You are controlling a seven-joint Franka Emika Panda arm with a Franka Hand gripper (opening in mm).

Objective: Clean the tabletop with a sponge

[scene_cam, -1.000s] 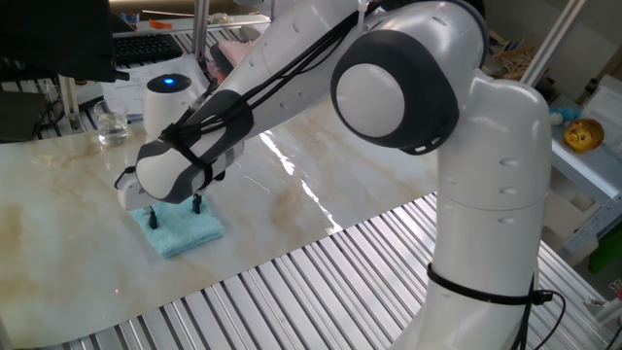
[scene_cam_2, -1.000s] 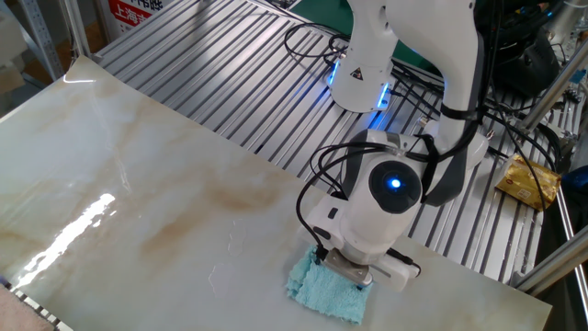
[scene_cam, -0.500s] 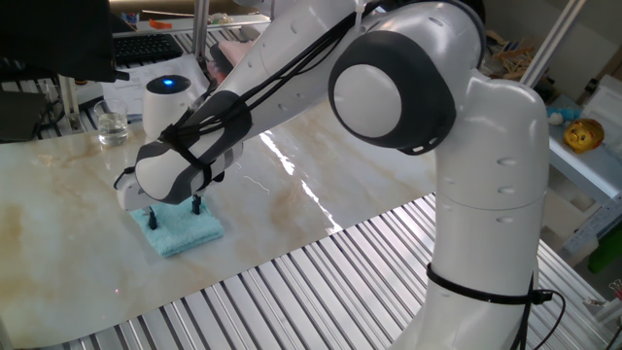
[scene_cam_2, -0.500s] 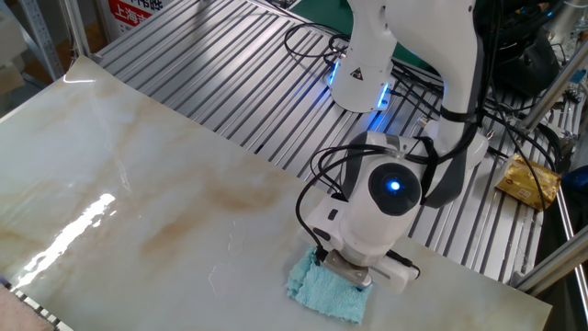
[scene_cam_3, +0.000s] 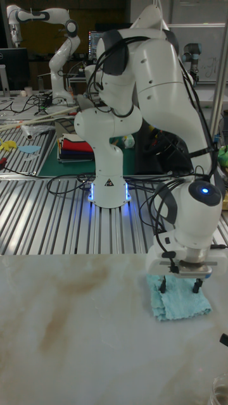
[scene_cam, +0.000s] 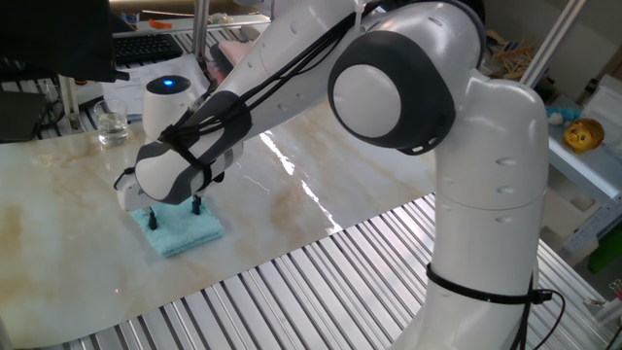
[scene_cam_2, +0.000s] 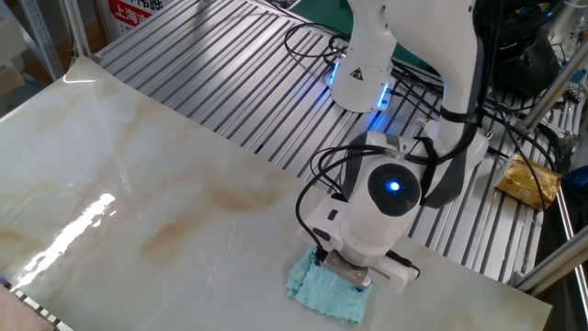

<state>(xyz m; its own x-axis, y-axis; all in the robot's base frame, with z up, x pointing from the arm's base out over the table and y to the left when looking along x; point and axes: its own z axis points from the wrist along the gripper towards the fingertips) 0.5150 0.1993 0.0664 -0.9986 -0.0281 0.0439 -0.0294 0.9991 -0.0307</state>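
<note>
- counter (scene_cam_2: 138,193): cream marble-look sheet with brown streaks across its middle, likely its own marble pattern.
- sponge (scene_cam_3: 179,305): light-blue cloth-like pad, flat near the counter edge next to the robot base, well apart from the streaks.
- pincer (scene_cam_3: 181,285): spread wide, fingertips down on the sponge, seemingly about to pinch it, not gripping yet.

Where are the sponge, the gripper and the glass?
sponge (scene_cam: 185,233), one fixed view, bare front part of its top.
gripper (scene_cam_3: 181,284), tall fixed view, midway between the fingertips, over the sponge.
glass (scene_cam: 111,127), one fixed view, its side wall.
</note>
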